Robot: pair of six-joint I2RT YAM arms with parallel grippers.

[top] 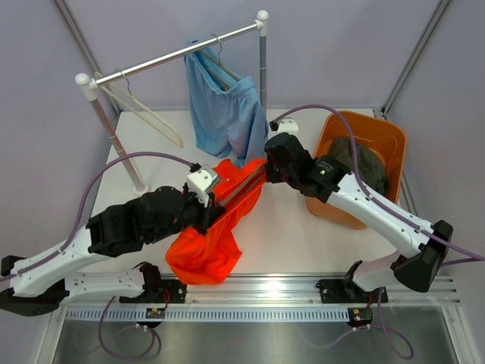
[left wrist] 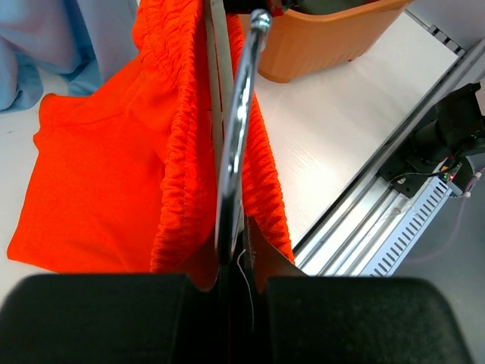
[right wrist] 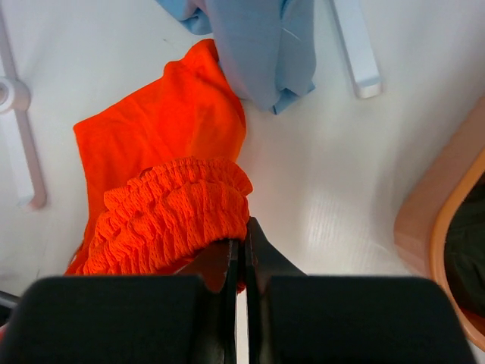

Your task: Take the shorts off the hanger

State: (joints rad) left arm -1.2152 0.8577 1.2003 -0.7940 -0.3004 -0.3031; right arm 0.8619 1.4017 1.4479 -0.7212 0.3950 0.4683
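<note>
Three shorts, one of each colour. The orange shorts lie partly on the table, between the two arms. Their gathered waistband is raised and strung between the two grippers, and the legs are spread on the tabletop. The blue shorts hang from the rod of the rack, with their hems reaching down to the table just behind the orange pair. The olive shorts lie bunched inside the bin at the right.

Three hangers. A beige-grey hanger with a metal hook runs inside the orange waistband. A thick-armed beige-grey hanger carries the blue shorts. A white hanger hangs bare at the left end of the rod. There is one rack, one bin and two arms.

Left gripper: the jaws are pressed together on the neck of the hanger, at the base of its metal hook. The bright shaft rises straight out of the slit between the fingers, with ruffled orange elastic gathered along both sides of it.

Right gripper: the jaws are pressed together and pinch the edge of the orange waistband, which bulges in a ruffle just left of the fingertips. Seen from above, this gripper sits between the hanging blue shorts and the bin, and the left gripper is at the other end of the taut waistband.

In the right wrist view, the rim of the bin shows at the right edge, with dark cloth inside it.
</note>
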